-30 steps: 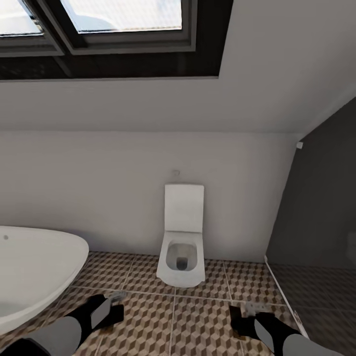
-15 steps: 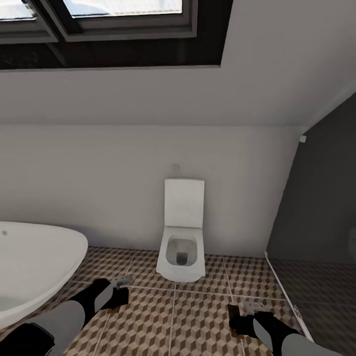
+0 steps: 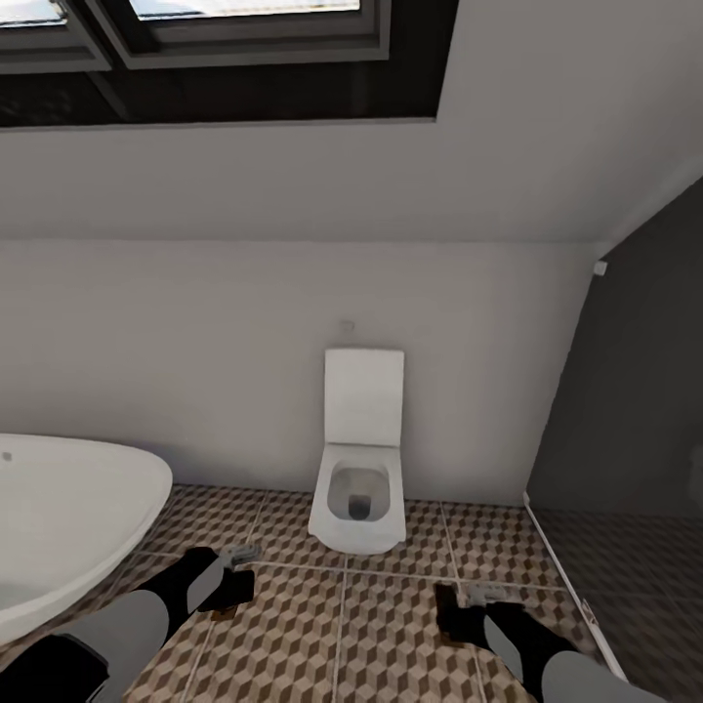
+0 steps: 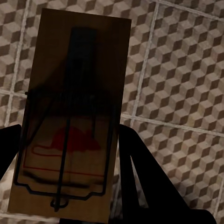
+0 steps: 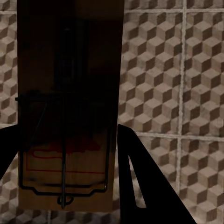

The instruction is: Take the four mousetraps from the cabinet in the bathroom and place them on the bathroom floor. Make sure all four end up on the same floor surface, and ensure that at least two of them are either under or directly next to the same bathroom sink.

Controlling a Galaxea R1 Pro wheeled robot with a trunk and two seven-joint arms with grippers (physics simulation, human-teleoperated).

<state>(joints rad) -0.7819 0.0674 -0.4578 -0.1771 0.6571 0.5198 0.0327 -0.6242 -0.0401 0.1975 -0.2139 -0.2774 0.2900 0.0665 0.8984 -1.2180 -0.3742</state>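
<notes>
A mousetrap [image 4: 70, 121] is clamped between the black fingers of the left gripper [image 4: 70, 186], above the cube-patterned floor [image 4: 182, 84]. A red printed mark is seen on its board, but no writing can be read. A second trap [image 5: 67, 107] is clamped likewise in the right gripper [image 5: 67, 186], with a faint red outline printed on it. In the head view both grippers are seen low over the tiles, the left [image 3: 229, 576] near the bathtub [image 3: 68, 517], the right [image 3: 459, 610] nearer the dark wall [image 3: 635, 391]. A toilet [image 3: 359, 488] is seen against the far wall.

Both arms are smooth pale grey tubes ending in black wrists, each hand [image 3: 229, 578] [image 3: 459, 610] black with dark tapering fingers [image 4: 140, 177].
</notes>
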